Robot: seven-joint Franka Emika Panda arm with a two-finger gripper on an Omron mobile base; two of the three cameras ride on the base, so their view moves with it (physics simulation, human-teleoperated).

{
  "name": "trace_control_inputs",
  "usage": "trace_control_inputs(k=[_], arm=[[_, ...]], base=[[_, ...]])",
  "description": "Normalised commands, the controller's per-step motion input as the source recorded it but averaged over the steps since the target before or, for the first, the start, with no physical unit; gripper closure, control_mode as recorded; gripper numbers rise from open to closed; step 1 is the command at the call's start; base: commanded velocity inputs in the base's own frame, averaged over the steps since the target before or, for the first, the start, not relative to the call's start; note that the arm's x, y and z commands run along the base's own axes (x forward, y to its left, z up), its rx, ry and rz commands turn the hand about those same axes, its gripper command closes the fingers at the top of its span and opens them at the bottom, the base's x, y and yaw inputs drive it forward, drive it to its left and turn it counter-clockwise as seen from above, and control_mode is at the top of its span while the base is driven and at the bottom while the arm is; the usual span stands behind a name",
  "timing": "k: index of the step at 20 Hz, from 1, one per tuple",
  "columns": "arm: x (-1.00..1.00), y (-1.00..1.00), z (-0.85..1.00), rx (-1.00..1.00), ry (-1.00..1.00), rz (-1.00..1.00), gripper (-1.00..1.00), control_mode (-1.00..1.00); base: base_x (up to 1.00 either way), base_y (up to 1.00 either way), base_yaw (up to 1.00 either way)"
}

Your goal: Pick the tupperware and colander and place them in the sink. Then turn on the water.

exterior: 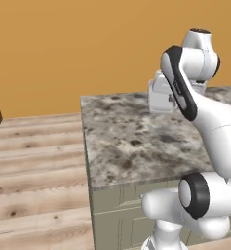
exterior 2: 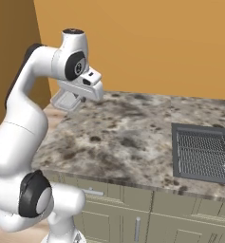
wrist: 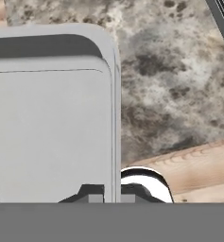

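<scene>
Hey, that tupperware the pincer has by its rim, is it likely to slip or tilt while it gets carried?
The tupperware looks thin, smooth plastic, so probably light but slippery. The pincer pinches just one raised wall, off to one side, so the container may sag or swing. It looks empty in the hand view, so any tilt likely spills nothing.

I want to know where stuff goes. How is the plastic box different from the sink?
The tupperware is pale and smooth; the sink is dark grey with a ribbed grid. The tupperware is up in the air, pinched at its rim by the gripper; the sink is set down into the counter. Both are rectangular.
</scene>
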Motion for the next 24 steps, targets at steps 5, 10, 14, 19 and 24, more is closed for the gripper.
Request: trace_control_inputs(k=[5,10,14,19,24], arm=[[0.0,-0.01,-0.01,0.0,0.19,0.0,1.0,-1.0],[0.0,-0.03,-0.01,0.0,0.02,0.0,1.0,1.0],[0.0,0.0,0.0,0.0,0.0,0.0,1.0,1.0],[0.0,0.0,0.0,0.0,0.0,0.0,1.0,1.0],[0.0,0.0,0.0,0.0,0.0,0.0,1.0,1.0]], base=[[0.0,0.0,0.0],[-0.25,-0.33,0.0],[-0.65,-0.67,0.0],[-0.44,-0.88,0.0],[-0.05,-0.98,0.0]])
